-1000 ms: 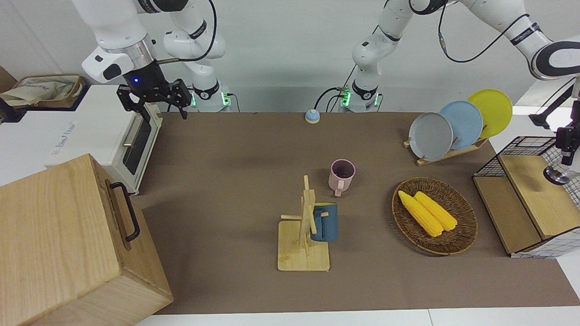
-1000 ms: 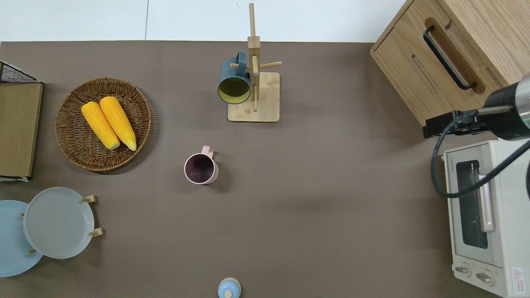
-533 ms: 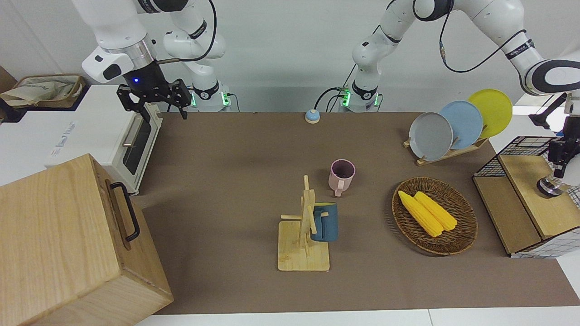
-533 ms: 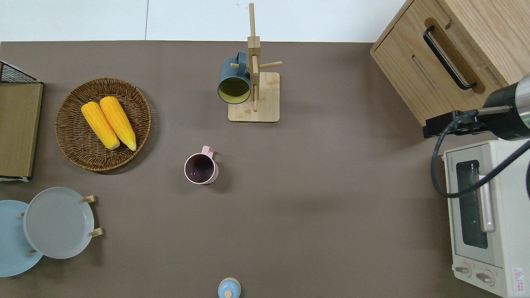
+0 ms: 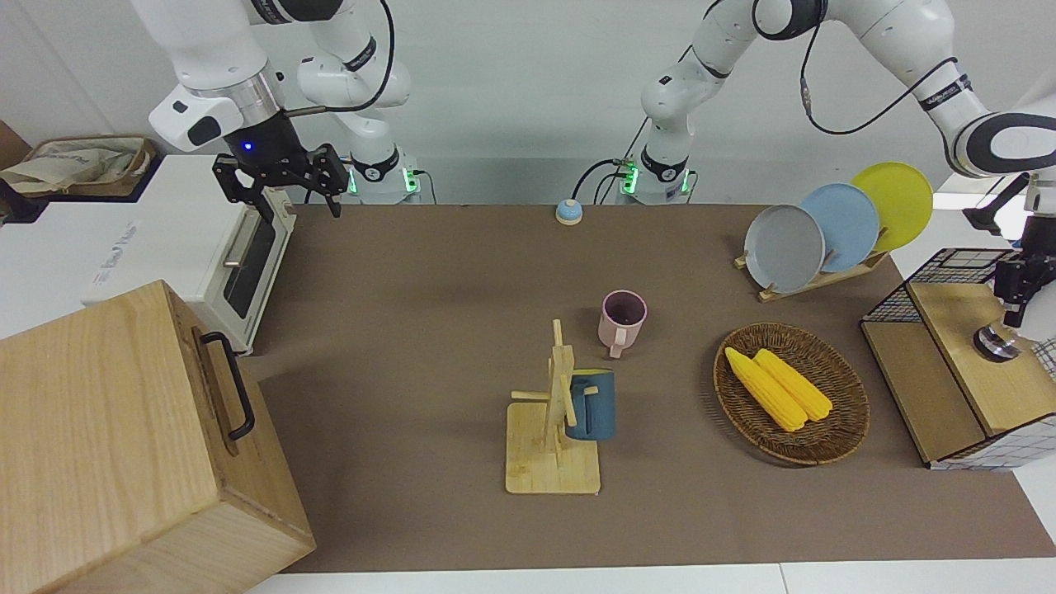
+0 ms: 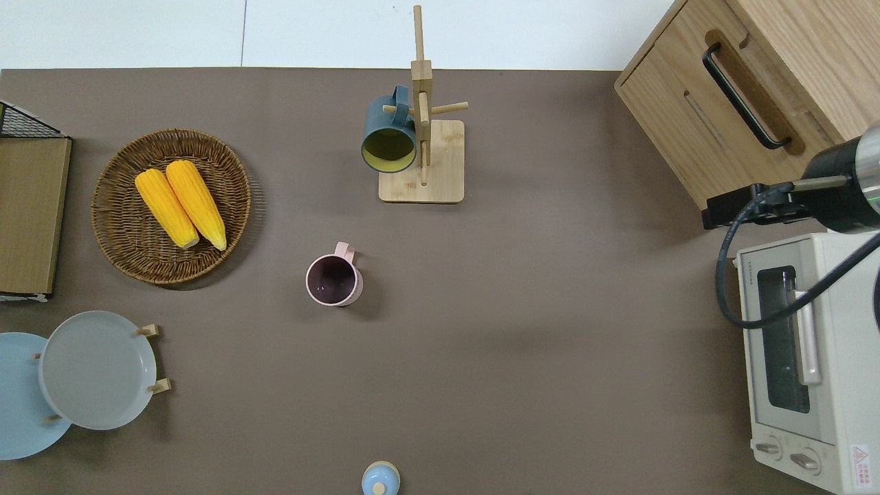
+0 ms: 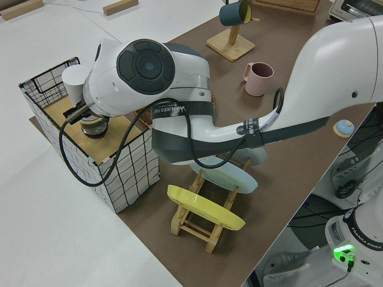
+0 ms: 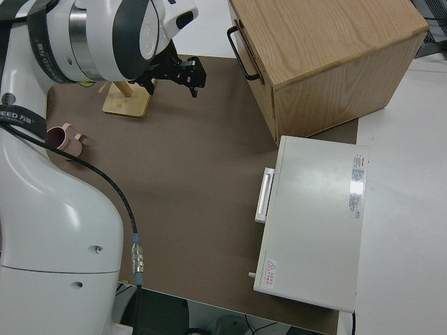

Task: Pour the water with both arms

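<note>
My left gripper (image 5: 1009, 316) hangs at the wire basket shelf (image 5: 957, 388) at the left arm's end of the table, shut on a small glass jug (image 5: 996, 344). The jug (image 7: 93, 124) is at or just above the shelf's upper wooden board; the arm hides the fingers in the left side view. No water shows anywhere. A pink mug (image 6: 333, 280) stands upright mid-table with a dark inside. The right arm is parked, its gripper (image 5: 280, 183) open and holding nothing.
A blue mug (image 5: 591, 404) hangs on a wooden mug rack (image 5: 551, 450). A wicker basket (image 5: 841, 437) holds two corn cobs. Plates stand in a rack (image 5: 813, 285). A toaster oven (image 6: 797, 357) and wooden cabinet (image 6: 749, 82) fill the right arm's end.
The left gripper has come down with the glass jug toward the shelf's upper board, most of it in the first half second. The right arm has not moved.
</note>
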Controlling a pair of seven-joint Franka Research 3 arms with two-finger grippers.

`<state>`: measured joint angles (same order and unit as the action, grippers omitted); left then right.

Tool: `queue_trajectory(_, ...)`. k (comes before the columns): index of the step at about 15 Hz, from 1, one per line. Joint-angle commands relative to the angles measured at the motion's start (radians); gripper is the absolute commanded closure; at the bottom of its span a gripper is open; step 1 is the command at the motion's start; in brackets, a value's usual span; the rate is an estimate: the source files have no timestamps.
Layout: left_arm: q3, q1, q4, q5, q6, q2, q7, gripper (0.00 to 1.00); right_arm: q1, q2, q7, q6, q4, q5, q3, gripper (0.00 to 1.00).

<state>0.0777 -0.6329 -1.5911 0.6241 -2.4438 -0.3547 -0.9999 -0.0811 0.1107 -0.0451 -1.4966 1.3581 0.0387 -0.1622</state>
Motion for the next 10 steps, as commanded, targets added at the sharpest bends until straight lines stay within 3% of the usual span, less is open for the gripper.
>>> queue_trajectory(1, 0.007, -0.001, -0.004, 0.019, -0.023, 0.002, -0.022, 0.79, -0.008, -0.022, 0.011, -0.004, 0.026, 0.023, 0.000, 0.009)
queue_trajectory(2, 0.007, 0.001, -0.004, 0.017, -0.024, -0.001, -0.022, 0.76, -0.008, -0.022, 0.011, -0.004, 0.026, 0.023, 0.000, 0.009)
queue_trajectory(4, 0.007, -0.001, -0.004, 0.014, -0.023, -0.003, -0.023, 0.53, -0.008, -0.022, 0.011, -0.004, 0.026, 0.023, 0.000, 0.009)
queue_trajectory(6, 0.007, -0.002, -0.003, 0.013, -0.023, -0.003, -0.022, 0.01, -0.008, -0.023, 0.011, -0.004, 0.026, 0.023, 0.000, 0.009)
queue_trajectory(10, 0.007, -0.001, 0.003, -0.015, -0.015, 0.006, 0.042, 0.00, -0.008, -0.022, 0.011, -0.004, 0.024, 0.023, 0.000, 0.009)
